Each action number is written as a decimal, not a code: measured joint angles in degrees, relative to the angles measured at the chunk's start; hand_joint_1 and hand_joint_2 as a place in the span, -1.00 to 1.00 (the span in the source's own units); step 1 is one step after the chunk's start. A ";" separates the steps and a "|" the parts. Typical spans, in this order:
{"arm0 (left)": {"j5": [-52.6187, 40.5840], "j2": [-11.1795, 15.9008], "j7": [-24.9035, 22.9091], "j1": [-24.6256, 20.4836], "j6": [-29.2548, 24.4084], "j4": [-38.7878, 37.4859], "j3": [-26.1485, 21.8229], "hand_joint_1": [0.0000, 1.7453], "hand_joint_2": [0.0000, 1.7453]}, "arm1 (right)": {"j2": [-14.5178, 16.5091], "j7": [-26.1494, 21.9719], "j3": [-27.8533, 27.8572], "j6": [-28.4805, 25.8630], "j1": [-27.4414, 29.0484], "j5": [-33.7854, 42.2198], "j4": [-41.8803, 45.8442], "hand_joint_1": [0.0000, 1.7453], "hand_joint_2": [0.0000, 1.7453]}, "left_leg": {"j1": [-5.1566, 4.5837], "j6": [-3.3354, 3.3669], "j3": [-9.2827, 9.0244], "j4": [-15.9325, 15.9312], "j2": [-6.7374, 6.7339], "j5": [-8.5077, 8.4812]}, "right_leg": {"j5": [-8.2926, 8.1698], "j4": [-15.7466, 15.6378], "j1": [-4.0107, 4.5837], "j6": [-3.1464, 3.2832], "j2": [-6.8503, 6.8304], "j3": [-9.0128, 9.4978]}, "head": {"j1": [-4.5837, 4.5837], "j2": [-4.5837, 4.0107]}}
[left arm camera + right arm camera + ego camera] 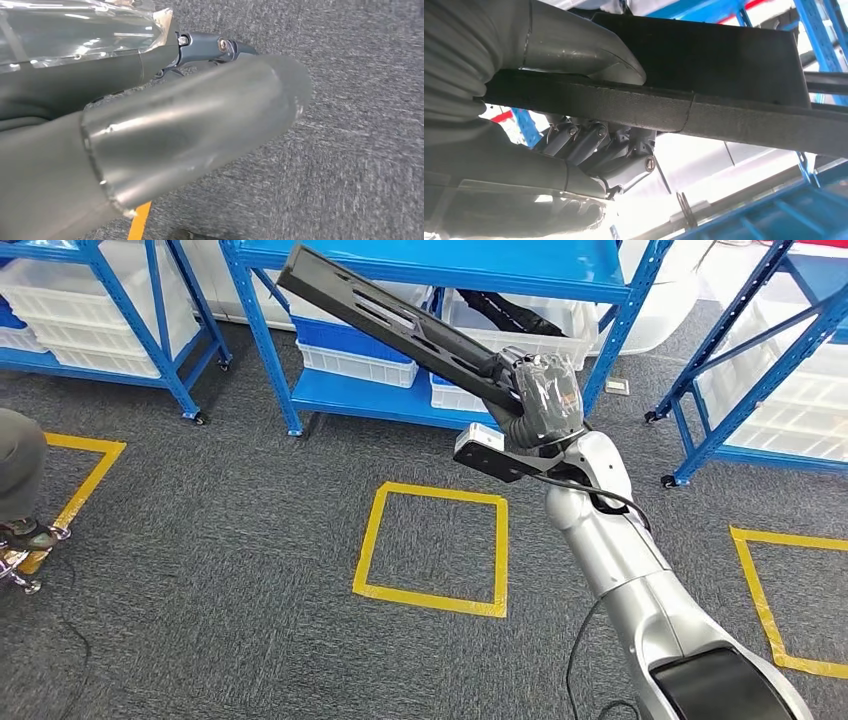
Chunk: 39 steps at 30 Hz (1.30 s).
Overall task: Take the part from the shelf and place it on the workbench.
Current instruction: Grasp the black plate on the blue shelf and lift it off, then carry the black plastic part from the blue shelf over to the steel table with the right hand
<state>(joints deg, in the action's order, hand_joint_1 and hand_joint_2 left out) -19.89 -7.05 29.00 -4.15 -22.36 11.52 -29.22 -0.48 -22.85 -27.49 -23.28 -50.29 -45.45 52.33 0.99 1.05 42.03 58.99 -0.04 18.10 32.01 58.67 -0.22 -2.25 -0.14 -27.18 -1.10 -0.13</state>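
Observation:
The part (390, 320) is a long, flat black bar with slots. My right hand (540, 390) grips it at one end and holds it up in the air, slanting toward the upper left in front of the blue shelf (420, 260). In the right wrist view the thumb (574, 45) lies over the top of the part (724, 110) and the fingers (589, 145) curl beneath it. My left hand (190, 120) hangs over the grey carpet with nothing in it, and its thumb hides most of its fingers.
White bins (360, 360) sit on the shelf's lower level, one holding another black part (510, 310). More blue racks stand left (100, 310) and right (760, 370). Yellow tape squares (432, 550) mark the carpet. A person (20, 460) sits at the left edge.

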 joint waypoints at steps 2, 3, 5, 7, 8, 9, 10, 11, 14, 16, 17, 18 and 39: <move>-0.06 -0.01 0.02 0.04 0.00 0.00 0.00 -1.00 -1.00 | -0.02 -0.07 0.07 -0.27 -0.20 0.20 -0.05 0.98 1.00 | 0.06 -0.71 -0.03 -0.97 -0.03 -1.55 | -0.55 -1.05 0.15 0.84 0.12 -0.37 | -0.05 0.00; -0.08 0.02 0.02 0.07 0.00 0.00 -0.01 -1.00 -1.00 | -0.06 -0.09 0.10 -0.40 -0.28 0.32 -0.14 0.98 1.00 | 0.15 -1.01 0.19 -1.00 0.02 -1.35 | -1.25 -1.19 -0.11 1.26 0.05 -0.64 | 0.03 0.00; -0.07 0.07 -0.01 0.21 0.00 -0.01 -0.07 -1.00 -1.00 | -0.14 -0.18 0.25 -0.52 -0.27 0.57 -0.33 0.98 1.00 | 0.35 -1.56 1.32 1.73 0.13 3.05 | -2.99 -1.32 -0.71 2.49 -0.21 -1.74 | -0.11 0.00; -0.01 0.08 -0.06 0.26 -0.02 -0.02 -0.21 -1.00 -1.00 | -0.19 -0.28 0.48 -0.54 -0.29 0.79 -0.46 0.98 1.00 | 0.48 -2.02 2.85 8.80 0.19 9.86 | -4.73 -1.24 -0.72 3.29 -0.33 -3.53 | -0.25 0.00; 0.03 0.09 -0.08 0.25 -0.03 -0.02 -0.27 -1.00 -1.00 | -0.20 -0.32 0.55 -0.54 -0.29 0.86 -0.51 0.98 1.00 | 0.52 -2.25 3.31 12.56 0.22 11.68 | -5.58 -1.18 -0.67 3.35 -0.34 -4.50 | -0.26 0.00; 0.07 0.11 -0.08 0.24 -0.05 -0.02 -0.31 -1.00 -1.00 | -0.21 -0.37 0.57 -0.53 -0.27 0.91 -0.57 0.98 1.00 | 0.60 -2.48 3.21 15.38 0.21 11.89 | -6.43 -1.10 -0.64 3.29 -0.34 -5.65 | -0.27 0.00; 0.11 0.12 -0.09 0.23 -0.08 -0.02 -0.34 -1.00 -1.00 | -0.20 -0.40 0.57 -0.52 -0.25 0.93 -0.64 0.98 1.00 | 0.72 -2.67 2.38 16.70 0.19 10.85 | -7.24 -0.99 -0.67 3.14 -0.34 -6.78 | -0.29 0.00; 0.17 0.13 -0.08 0.22 -0.12 -0.01 -0.37 -1.00 -1.00 | -0.18 -0.43 0.56 -0.53 -0.23 0.87 -0.70 0.98 1.00 | 0.88 -2.80 0.59 16.04 0.18 9.32 | -7.94 -0.84 -0.71 2.90 -0.34 -7.85 | -0.29 0.00; 0.32 0.15 -0.05 0.01 -0.20 0.01 -0.55 -1.00 -1.00 | 0.09 -0.45 0.58 -0.67 -0.24 0.32 -0.78 0.98 1.00 | 1.09 -2.71 -8.74 5.69 0.24 9.83 | -9.55 0.00 -0.58 1.82 -0.31 -10.30 | -0.28 0.00; 0.40 0.16 -0.03 -0.14 -0.21 0.02 -0.73 -1.00 -1.00 | 0.43 -0.46 0.57 -0.86 -0.23 0.03 -0.79 0.98 1.00 | 0.62 -1.90 -11.56 0.95 0.37 11.79 | -10.64 0.17 -0.37 0.94 -0.43 -11.00 | -0.23 0.00; 0.43 0.16 -0.04 -0.14 -0.22 0.02 -0.81 -1.00 -1.00 | 0.60 -0.44 0.54 -0.98 -0.16 -0.11 -0.84 0.98 1.00 | 0.40 -1.24 -11.30 0.38 0.38 11.67 | -11.26 0.02 -0.30 0.42 -0.50 -11.20 | -0.18 0.00; 0.46 0.12 -0.05 -0.09 -0.23 0.01 -0.85 -1.00 -1.00 | 0.71 -0.35 0.50 -1.20 -0.05 -0.34 -0.93 0.98 1.00 | 0.26 -0.59 -10.85 0.24 0.25 11.02 | -11.37 0.07 -0.38 0.09 -0.49 -11.49 | -0.22 0.00; 0.54 -0.05 -0.69 0.26 -1.72 0.00 -2.45 -1.00 -1.00 | 4.32 0.63 1.19 -1.58 -0.01 -2.57 -3.17 0.98 1.00 | 0.69 -2.69 2.77 13.86 -0.10 12.44 | -5.37 -0.77 -0.44 3.82 -0.18 -5.52 | -0.49 0.00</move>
<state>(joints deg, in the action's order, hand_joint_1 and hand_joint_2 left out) -19.35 -7.10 28.31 -3.88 -24.08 11.52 -31.68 3.84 -22.21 -26.30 -24.87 -50.30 -48.02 49.16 1.68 -1.64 44.80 72.86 -0.14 30.53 26.64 57.90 -0.66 1.57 -0.32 -32.70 -1.59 -0.13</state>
